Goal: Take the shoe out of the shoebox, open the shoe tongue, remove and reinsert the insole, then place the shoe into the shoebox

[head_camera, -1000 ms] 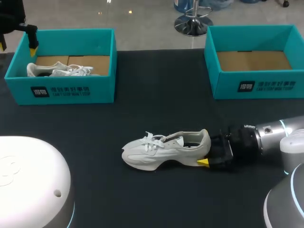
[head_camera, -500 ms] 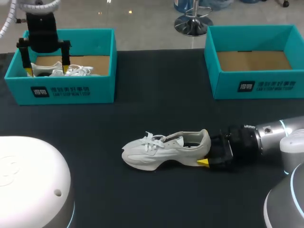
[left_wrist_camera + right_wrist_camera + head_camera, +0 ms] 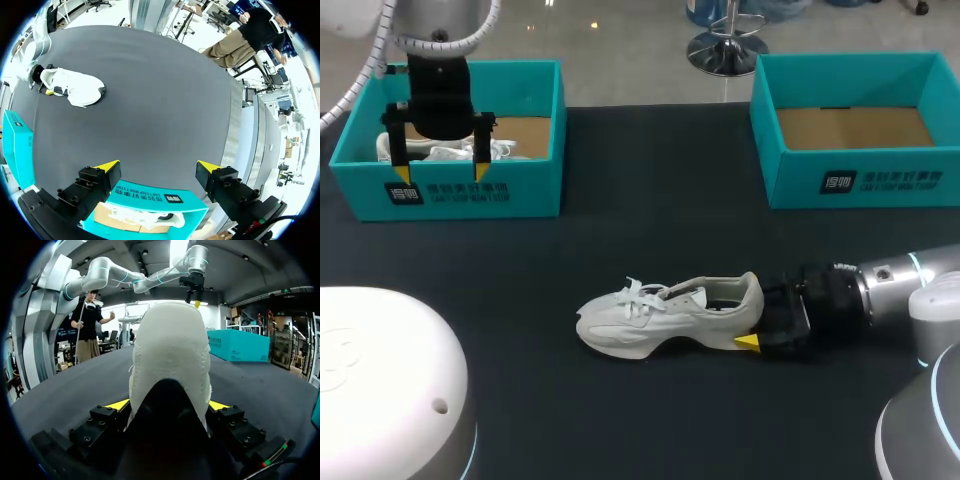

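my right fingers [image 3: 747, 341] clamp the heel of the white shoe [image 3: 665, 312], which lies ahead of them on the tabletop [image 3: 650, 180]. my left fingers [image 3: 402, 174] hang open above the shoebox [image 3: 470, 190]. the upper looks light and soft; the firmer heel seems the surest hold.

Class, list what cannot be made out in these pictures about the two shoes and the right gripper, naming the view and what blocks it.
1. The boxed shoe: head view, mostly hidden by the left shoebox wall and the left gripper.
2. Insole of the shoe on the table: head view, opening too dark.
3. The right gripper: head view, far finger hidden behind the heel.
4. Toe and laces: right wrist view, the heel blocks them.
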You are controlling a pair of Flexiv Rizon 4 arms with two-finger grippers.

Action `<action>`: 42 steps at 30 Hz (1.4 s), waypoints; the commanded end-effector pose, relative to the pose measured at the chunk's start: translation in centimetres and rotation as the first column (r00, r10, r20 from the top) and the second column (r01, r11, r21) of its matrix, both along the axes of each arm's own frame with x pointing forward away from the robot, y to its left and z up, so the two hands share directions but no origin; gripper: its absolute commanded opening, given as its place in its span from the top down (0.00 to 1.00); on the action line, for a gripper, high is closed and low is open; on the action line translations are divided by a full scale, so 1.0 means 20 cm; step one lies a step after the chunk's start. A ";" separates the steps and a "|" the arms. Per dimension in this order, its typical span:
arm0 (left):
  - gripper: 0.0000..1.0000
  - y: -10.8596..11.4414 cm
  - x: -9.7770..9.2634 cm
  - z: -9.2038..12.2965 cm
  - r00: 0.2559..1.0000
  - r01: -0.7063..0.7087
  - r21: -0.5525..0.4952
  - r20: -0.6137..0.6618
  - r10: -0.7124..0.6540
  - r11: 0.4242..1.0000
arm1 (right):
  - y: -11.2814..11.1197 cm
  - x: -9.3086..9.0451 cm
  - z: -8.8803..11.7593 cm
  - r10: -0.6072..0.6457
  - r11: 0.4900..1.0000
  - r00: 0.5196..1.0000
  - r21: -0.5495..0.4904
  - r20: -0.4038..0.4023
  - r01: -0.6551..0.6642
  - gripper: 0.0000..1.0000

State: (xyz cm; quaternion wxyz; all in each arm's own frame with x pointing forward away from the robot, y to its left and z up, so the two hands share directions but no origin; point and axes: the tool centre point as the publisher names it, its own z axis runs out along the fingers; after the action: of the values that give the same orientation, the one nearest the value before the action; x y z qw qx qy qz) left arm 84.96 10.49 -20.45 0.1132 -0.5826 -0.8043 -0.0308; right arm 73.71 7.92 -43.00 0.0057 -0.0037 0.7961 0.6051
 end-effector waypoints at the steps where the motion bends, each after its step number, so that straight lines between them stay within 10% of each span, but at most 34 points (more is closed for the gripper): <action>1: 0.00 -0.03 0.04 -0.02 0.982 -0.187 0.041 0.039 0.186 0.981 | 0.01 0.00 -0.01 0.000 1.000 1.000 -0.004 -0.001 0.000 1.00; 5: 0.00 -0.11 0.02 -0.07 0.591 -0.799 -0.005 0.179 0.787 0.601 | 0.01 0.00 -0.01 0.000 1.000 1.000 -0.004 -0.001 0.000 1.00; 11: 0.00 -0.33 -0.17 -0.16 0.264 -0.961 -0.047 0.154 0.952 0.274 | 0.01 0.00 -0.01 0.000 1.000 1.000 -0.004 -0.001 0.000 1.00; 19: 0.00 -0.69 -0.37 -0.20 0.148 -0.985 -0.061 0.179 0.973 0.161 | 0.01 0.00 -0.01 0.000 1.000 1.000 -0.004 -0.001 0.000 1.00; 21: 0.00 -0.77 -0.43 -0.21 0.216 -0.970 -0.065 0.194 0.957 0.232 | 0.01 0.00 -0.01 0.000 1.000 1.000 -0.004 -0.001 0.000 1.00; 39: 0.00 -0.77 -0.43 -0.21 0.216 -0.970 -0.065 0.194 0.957 0.232 | 0.01 0.00 -0.01 0.000 1.000 1.000 -0.004 -0.001 0.000 1.00; 42: 0.00 -0.76 -0.41 -0.20 -0.150 -0.985 -0.120 0.270 0.951 -0.121 | 0.01 0.00 -0.01 0.000 1.000 1.000 -0.004 -0.001 0.000 1.00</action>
State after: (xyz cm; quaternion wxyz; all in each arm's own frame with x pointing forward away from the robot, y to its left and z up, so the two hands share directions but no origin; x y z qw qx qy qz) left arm 76.97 -4.87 -24.53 0.0519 0.0478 -0.9965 -0.0454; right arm 73.71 7.92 -42.99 0.0051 -0.0038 0.7966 0.6045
